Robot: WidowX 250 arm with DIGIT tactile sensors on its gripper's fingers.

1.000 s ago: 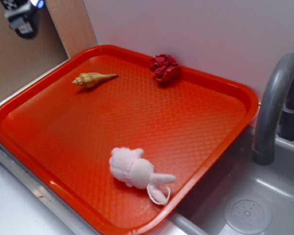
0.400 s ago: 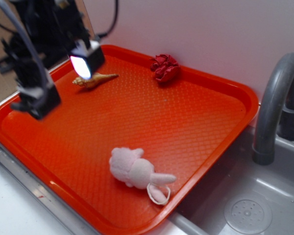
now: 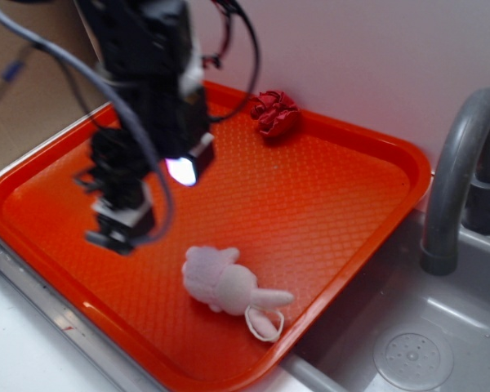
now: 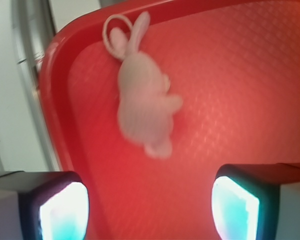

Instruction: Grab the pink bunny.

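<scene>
Pink bunny lies on its side near the front edge of the red tray. Gripper hovers over the tray beside it, fingers spread wide and empty.

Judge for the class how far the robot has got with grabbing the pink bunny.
Done: the gripper hangs over the orange tray, beside the pink bunny. In hand: lining up; the wrist view shows the bunny ahead of the open, empty fingers. Left: centre over it, descend, close and lift.
</scene>
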